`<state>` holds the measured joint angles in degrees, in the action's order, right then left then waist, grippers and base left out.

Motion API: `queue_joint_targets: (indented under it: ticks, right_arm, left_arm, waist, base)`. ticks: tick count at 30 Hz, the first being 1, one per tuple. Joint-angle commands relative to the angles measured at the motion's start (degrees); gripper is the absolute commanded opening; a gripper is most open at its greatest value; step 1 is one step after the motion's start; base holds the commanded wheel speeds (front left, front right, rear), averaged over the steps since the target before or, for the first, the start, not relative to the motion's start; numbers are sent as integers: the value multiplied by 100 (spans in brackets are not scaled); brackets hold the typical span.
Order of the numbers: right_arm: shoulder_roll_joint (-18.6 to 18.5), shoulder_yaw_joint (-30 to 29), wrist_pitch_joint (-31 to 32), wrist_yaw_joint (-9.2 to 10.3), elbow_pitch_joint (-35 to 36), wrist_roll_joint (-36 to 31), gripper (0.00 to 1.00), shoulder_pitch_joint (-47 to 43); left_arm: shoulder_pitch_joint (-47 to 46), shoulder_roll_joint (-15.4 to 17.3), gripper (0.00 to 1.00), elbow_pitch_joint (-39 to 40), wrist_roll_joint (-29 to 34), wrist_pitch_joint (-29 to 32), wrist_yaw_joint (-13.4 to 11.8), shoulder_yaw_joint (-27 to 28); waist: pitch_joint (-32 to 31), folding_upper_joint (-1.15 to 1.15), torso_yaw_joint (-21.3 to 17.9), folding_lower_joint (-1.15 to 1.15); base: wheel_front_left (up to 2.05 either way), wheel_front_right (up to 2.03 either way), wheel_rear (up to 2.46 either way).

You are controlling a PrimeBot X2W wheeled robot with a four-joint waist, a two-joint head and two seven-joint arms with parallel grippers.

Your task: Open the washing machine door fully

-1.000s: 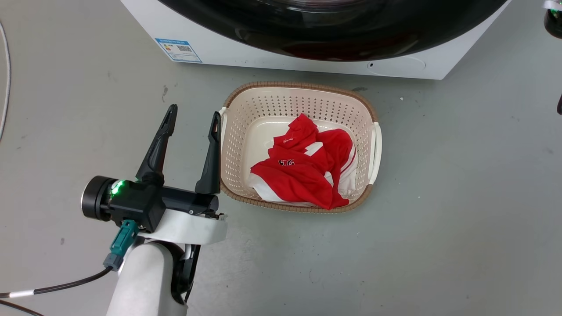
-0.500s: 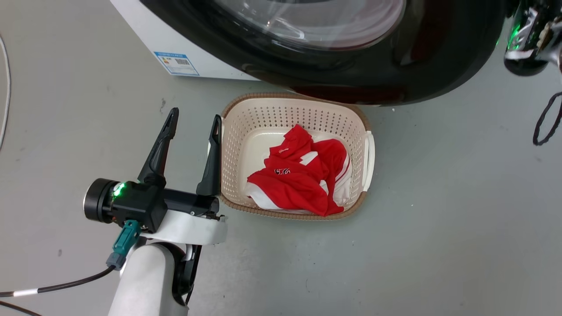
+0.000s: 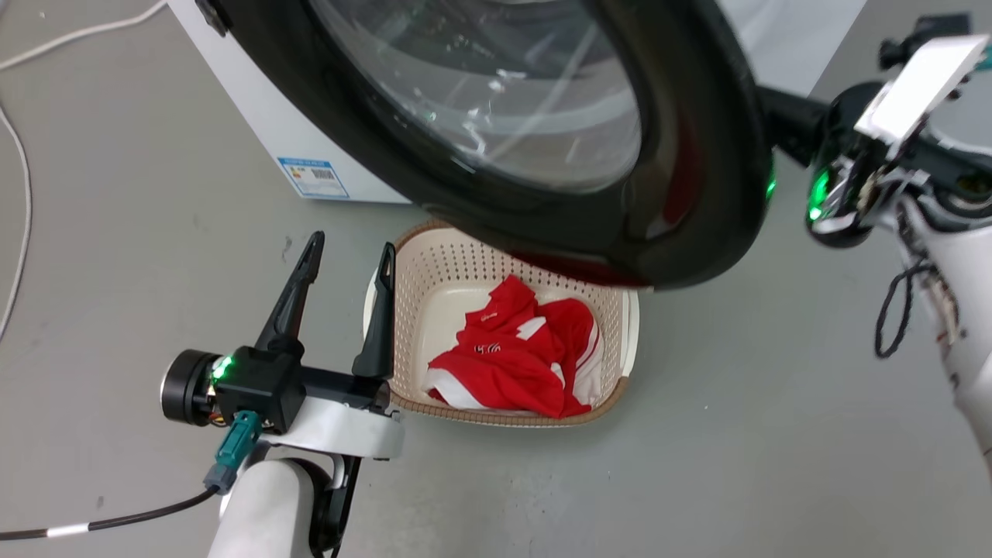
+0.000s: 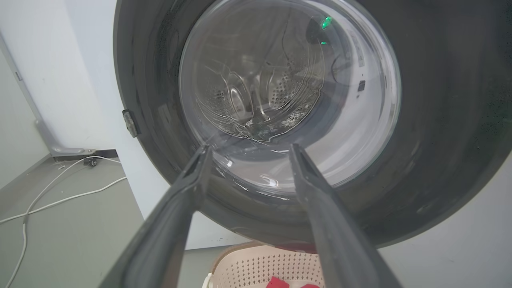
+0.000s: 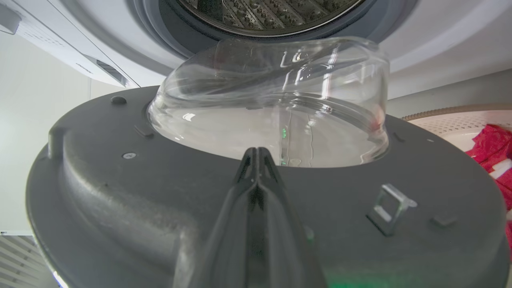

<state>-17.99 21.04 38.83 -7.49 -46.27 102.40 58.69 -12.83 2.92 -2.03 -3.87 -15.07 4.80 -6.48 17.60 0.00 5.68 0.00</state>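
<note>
- Left tool (image 3: 350,242): fingers spread, empty, just beside the left wall of the basket (image 3: 407,325).
- Washing machine (image 3: 256,116): white, on the floor behind the basket.
- Washing machine door (image 3: 690,170): partly open, lower edge overhanging the basket's rear.
- Right tool (image 5: 258,156): fingers pressed together, lying against the door's grey inner face near its rim.

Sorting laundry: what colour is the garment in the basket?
The garment is red with white, clearest in head view.
</note>
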Motion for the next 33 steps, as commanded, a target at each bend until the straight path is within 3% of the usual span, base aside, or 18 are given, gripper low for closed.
queue_joint_targets:
  ticks: [1,16,33]
  right_arm:
    - [103,32,52,0,117,71,0,-223]
    - [640,267,143,0,1012,226,0,-1563]
    - [1071,625,-19,0,1646,170,0,-2257]
  left_arm:
    - [88,-6,100,-23,14,-16,-26,-4]
    - [488,-6,100,-201,60,-16,-8,-8]
    - [631,-6,100,-247,-5,-16,-51,-70]
  waist:
    - [-177,0,-44,0]
    - [-849,0,-157,0]
    - [-987,0,-195,0]
  base:
    - [0,0,0]
    - [0,0,0]
    - [0,0,0]
